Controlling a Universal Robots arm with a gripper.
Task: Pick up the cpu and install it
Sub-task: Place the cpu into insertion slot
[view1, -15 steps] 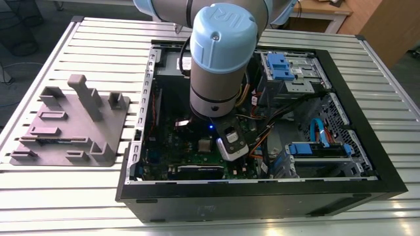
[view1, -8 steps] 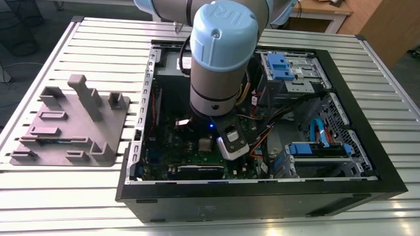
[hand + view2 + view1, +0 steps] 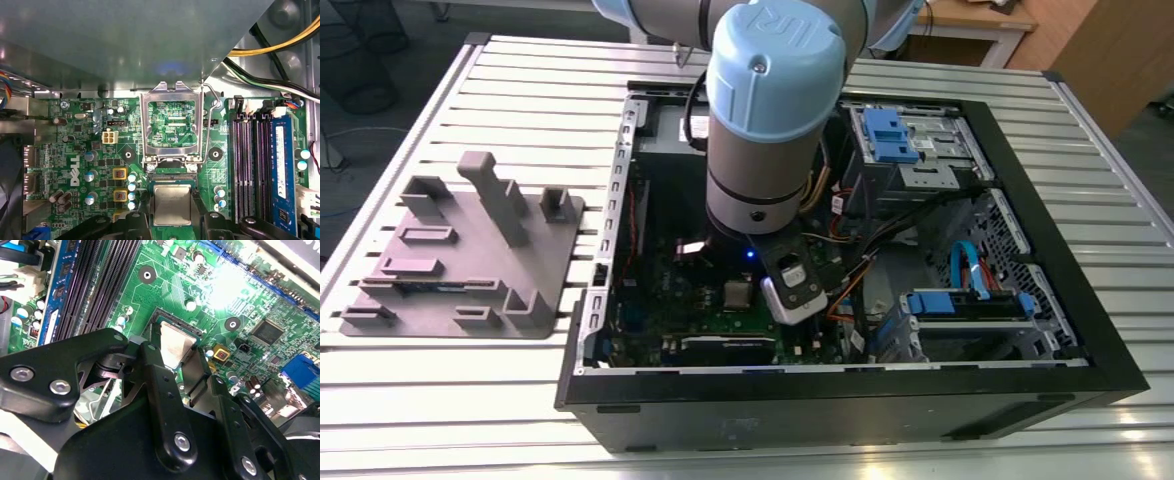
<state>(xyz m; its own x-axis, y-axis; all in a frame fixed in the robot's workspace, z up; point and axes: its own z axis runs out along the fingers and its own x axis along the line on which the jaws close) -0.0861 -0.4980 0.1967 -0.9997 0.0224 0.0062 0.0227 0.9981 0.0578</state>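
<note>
Gripper point(image 3: 176, 352): pinching the cpu point(image 3: 172, 204); two black fingers point(image 3: 154, 371) press on opposite edges, lid bare between them

Location: cpu sits between the fingertips, level, directly over the socket on the board point(image 3: 100, 150). Seated or a hair above it: cannot tell

Frame point(image 3: 171, 122): hinged open, standing up just beyond the fingertips, with its wire lever point(image 3: 210, 97) swung back beside it. Nothing but the cpu lies over the socket

Handling (judgement):
- light, rigid, no flex expected
- smooth metal lid, so probably slippery under flat pads; thin edges give little purchase
- fragile on the underside and at the socket contacts; a tilted or skewed drop looks like the main hazard
- edge grip on two opposite sides, as now, seems right; keep off the lid face and the underside

Materials and shapes:
- cpu: flat square, dull silver-grey lid, thin pale rim
- frame: shiny stamped metal, square window
- board: green, matt, dotted with small cylindrical capacitors
- fingers: black, matt, bolted links
</note>
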